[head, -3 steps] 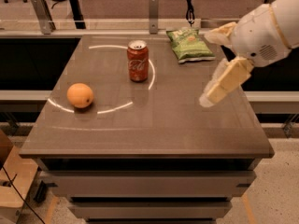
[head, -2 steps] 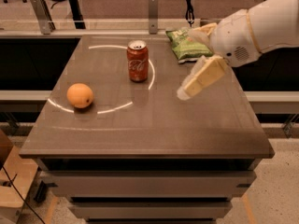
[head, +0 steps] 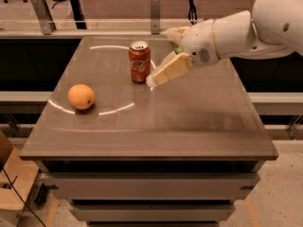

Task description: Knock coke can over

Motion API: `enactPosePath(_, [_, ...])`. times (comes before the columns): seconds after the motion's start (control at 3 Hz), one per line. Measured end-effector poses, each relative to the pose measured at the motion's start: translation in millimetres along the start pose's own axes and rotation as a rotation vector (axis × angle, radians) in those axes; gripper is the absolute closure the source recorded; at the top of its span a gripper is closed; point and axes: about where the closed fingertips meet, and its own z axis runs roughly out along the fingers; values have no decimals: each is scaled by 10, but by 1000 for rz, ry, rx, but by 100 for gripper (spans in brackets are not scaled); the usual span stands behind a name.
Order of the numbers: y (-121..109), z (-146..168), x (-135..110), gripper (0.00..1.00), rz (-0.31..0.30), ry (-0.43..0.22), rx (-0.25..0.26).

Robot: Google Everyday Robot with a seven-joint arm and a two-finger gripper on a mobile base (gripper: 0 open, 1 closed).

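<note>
Coke can [head: 139, 61]: upright, far-centre of the worktop [head: 189, 131], silver top up.
Gripper [head: 160, 56]: reaches in from the right, fingers spread wide and holding nothing. The lower finger [head: 170, 70] slants down-left, its tip just right of the can, well above the table; contact cannot be told.
Orange [head: 81, 96]: on the left, well apart from the can.

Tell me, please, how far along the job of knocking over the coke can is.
Done: the approach; the gripper sits high beside the coke can, on the side away from the orange, one fingertip well above the table. In hand: the push; whether it touches yet, I cannot tell. Left: the tipping itself, for the can stands upright on the table.
</note>
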Motion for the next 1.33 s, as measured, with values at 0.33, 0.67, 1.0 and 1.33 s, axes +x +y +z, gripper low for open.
enactPosePath(0.33, [-153,333,34,0,55,-60,-6])
enactPosePath(0.67, [-261,563,75,0,96,-100,-12])
enactPosePath(1.0, [-394,832,165,0,138,-162,-16])
enactPosePath(1.33, [-516,1078,236,0,144,-195,-23])
